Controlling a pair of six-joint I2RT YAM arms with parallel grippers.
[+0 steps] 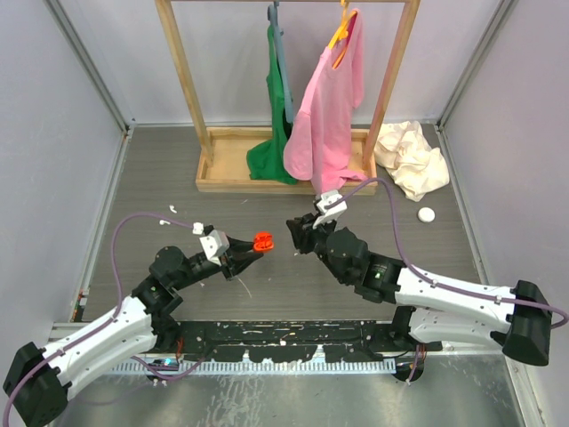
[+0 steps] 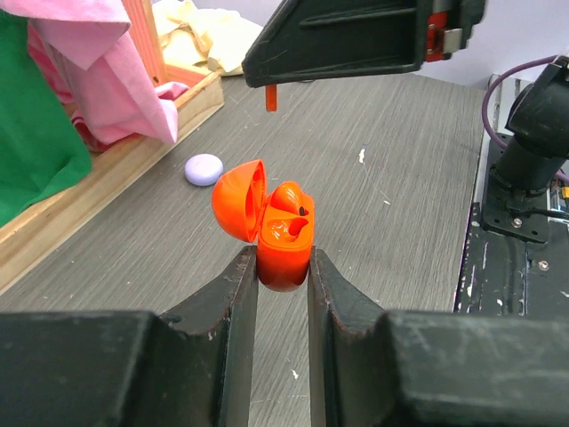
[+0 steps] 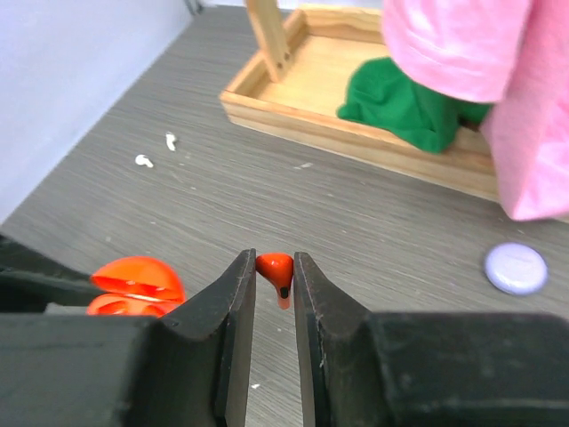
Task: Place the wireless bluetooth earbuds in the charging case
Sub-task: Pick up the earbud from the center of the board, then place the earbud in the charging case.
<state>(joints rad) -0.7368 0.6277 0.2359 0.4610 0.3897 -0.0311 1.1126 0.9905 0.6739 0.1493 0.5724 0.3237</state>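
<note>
While stretched inward, the left gripper (image 1: 250, 251) clamps the open charging case (image 2: 283, 233).
Facing it, the right gripper (image 3: 275, 286) pinches an earbud (image 3: 276, 265).

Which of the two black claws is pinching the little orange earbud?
The right gripper grips the small orange plastic earbud by its top, stem hanging down. The left gripper instead holds the orange plastic charging case, lid open.

The case (image 2: 283, 245) and earbud (image 3: 275, 266) are bright orange; the left gripper (image 2: 283, 260) and right gripper (image 3: 274, 263) are black. The table (image 1: 160, 178) is grey with a fine wood grain. There is a pink shirt (image 1: 329, 116), a green shirt (image 1: 271, 160), a cream cloth (image 1: 411, 158) and a pale wooden rack (image 1: 183, 71)
</note>
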